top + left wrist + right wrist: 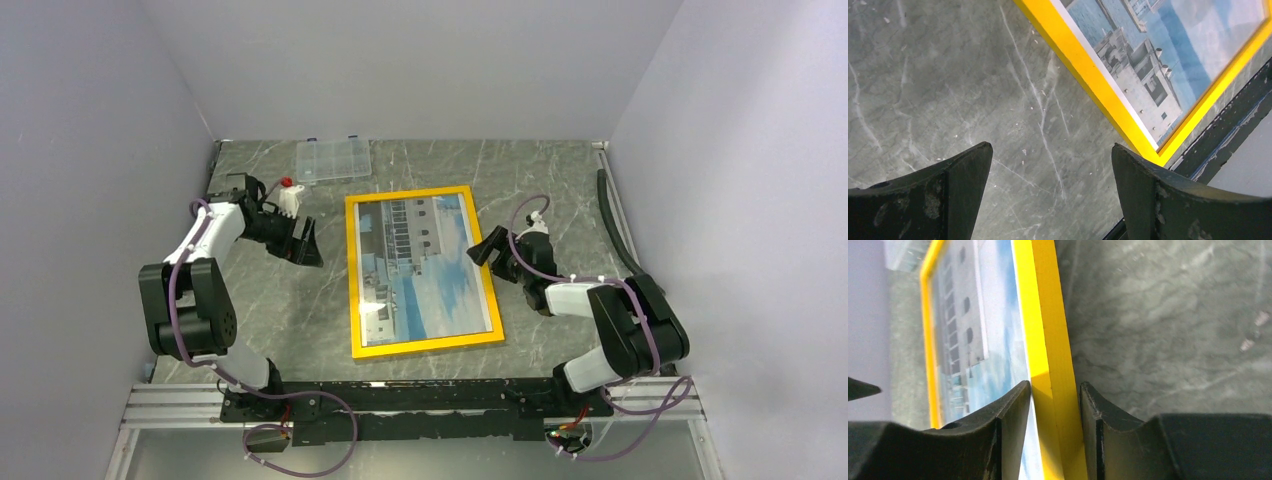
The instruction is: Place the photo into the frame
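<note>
The frame [352, 280] lies flat at the centre of the table [290, 310], long sides running from the top of the overhead view towards the bottom, yellow border facing up. The photo [425, 265] sits inside the border, print side up – building and blue sky visible.

Left gripper [305, 250]: positioned left of the frame's upper half, over bare table, apart from the frame. The left wrist view shows its jaws spread wide with only the marbled surface between them; the frame's corner appears at the right of that view.

Right gripper [483, 248]: positioned at the frame's right rail, upper half. In the right wrist view its jaws straddle the yellow rail – the inner finger [1008, 410] over the photo's edge, the outer finger beside the rail with a thin dark gap between them. The jaws stand wider than the rail and do not clamp it.

A clear compartment box [333, 158] rests at the top of the table, beyond the frame's upper left corner.
</note>
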